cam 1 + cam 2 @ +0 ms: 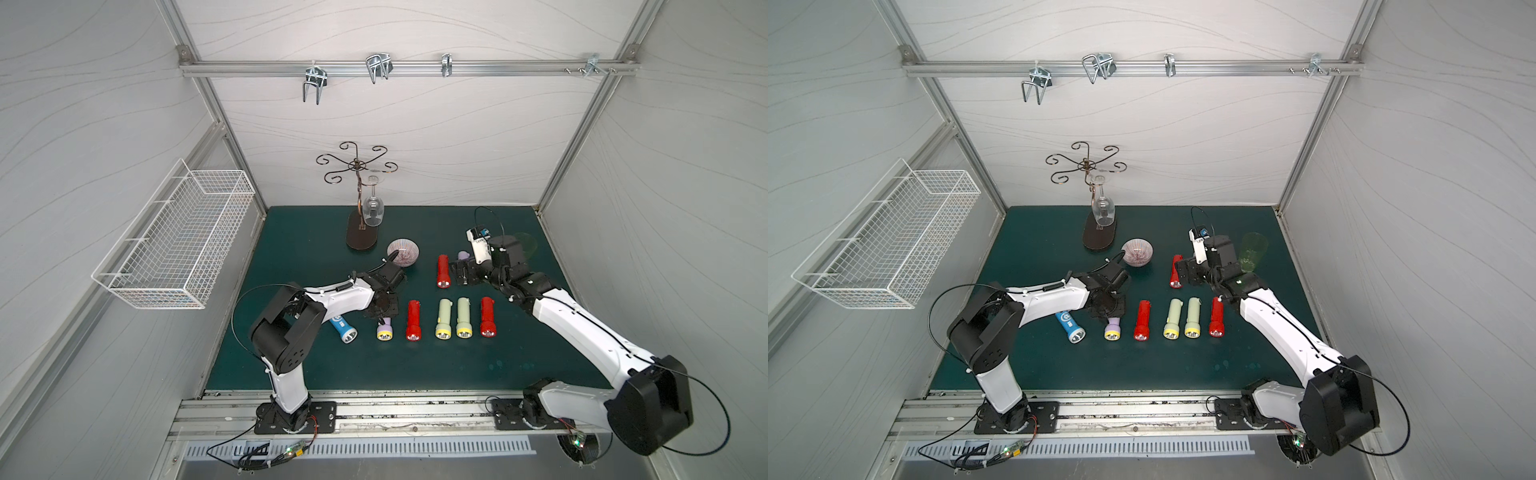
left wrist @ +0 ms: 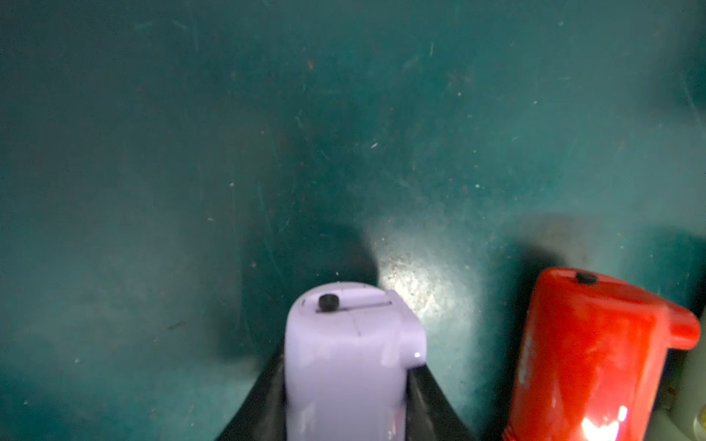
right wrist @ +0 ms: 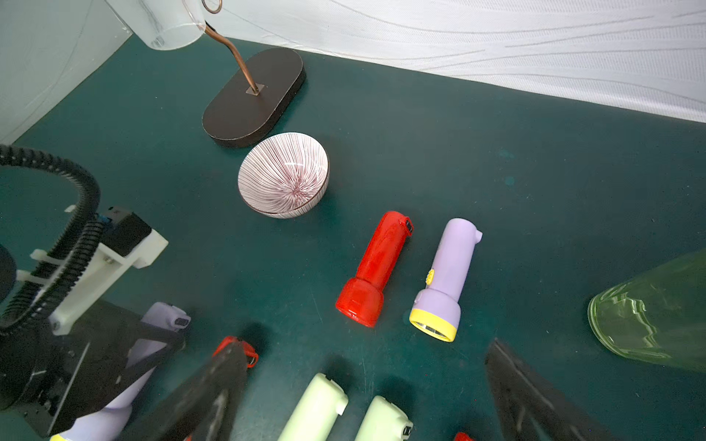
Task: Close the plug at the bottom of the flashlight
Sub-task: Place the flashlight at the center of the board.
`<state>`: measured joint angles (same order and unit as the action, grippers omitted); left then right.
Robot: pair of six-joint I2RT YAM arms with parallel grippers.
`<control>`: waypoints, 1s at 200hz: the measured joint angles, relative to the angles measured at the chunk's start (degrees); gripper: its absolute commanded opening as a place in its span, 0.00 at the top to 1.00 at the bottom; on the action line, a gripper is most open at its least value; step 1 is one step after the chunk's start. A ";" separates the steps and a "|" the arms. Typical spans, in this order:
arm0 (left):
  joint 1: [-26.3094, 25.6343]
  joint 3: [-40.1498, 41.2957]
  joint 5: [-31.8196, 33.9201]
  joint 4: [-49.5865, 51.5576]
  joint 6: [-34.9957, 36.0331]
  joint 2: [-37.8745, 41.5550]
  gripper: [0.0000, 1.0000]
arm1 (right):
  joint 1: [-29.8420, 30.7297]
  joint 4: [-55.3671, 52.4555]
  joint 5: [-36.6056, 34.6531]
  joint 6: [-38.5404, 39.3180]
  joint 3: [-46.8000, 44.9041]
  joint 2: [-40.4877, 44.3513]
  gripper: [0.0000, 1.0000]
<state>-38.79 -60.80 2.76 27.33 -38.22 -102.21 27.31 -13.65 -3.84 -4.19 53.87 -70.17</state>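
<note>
We start at the left gripper [image 2: 347, 362]: its jaws are pinched across the barrel of the lilac flashlight [image 1: 384, 330], which lies flat on the green mat [image 1: 415, 365]. It sits on the robot's side of the striped bowl [image 3: 305, 160], a little to the left. Its long axis runs from the bowl towards the robot, tail end nearest the bowl and yellow lens end away from it. In the left wrist view the tail carries a small black nub [image 2: 328, 301] beside a thin slot. We take this for the plug, but cannot tell whether it is seated.

The right gripper [image 3: 363, 349] hangs to the right of the bowl with its jaws spread wide and nothing between them. Just ahead of it lie a red flashlight [image 3: 376, 267] and a spare lilac flashlight [image 3: 447, 278].

The coming move turns on this. The clamped tail lies to the left of the right gripper and closer to the bowl, and it faces the bowl. With the left arm steadying the barrel, we judge the free right arm must cross over and push along that axis.

The blue flashlight [image 1: 344, 328], left of the held one, bears a white round mark too small to read. We can read no other writing.
</note>
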 measured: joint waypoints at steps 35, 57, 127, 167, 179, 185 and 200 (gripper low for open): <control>0.00 0.00 1.09 -0.15 0.00 0.07 0.44 | 0.00 -0.70 0.52 0.00 0.31 -0.17 0.01; -0.02 -0.02 1.70 -0.35 -0.17 0.33 0.22 | 0.00 -1.18 1.16 0.04 0.31 -0.04 0.01; 0.00 0.76 6.93 -0.46 -1.16 9.97 0.01 | 0.00 -1.55 1.49 0.11 0.31 1.64 0.01; 0.00 4.68 13.33 -2.95 -0.66 21.66 0.01 | 0.00 -1.64 1.49 0.11 0.31 1.77 0.01; 0.00 6.10 15.41 -3.98 -0.13 24.61 0.01 | 0.00 -1.66 1.49 0.09 0.31 1.77 0.01; 0.00 6.84 16.46 -4.48 -0.04 25.94 0.01 | 0.00 -1.68 1.49 0.11 0.31 1.77 0.01; 0.35 8.87 18.80 -5.62 0.02 28.76 0.01 | 0.00 -1.75 1.49 0.11 0.31 1.77 0.01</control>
<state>-38.44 -51.92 21.56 21.71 -38.20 -73.45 27.31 -15.40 -2.35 -4.08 54.17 -68.40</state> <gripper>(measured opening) 0.993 0.989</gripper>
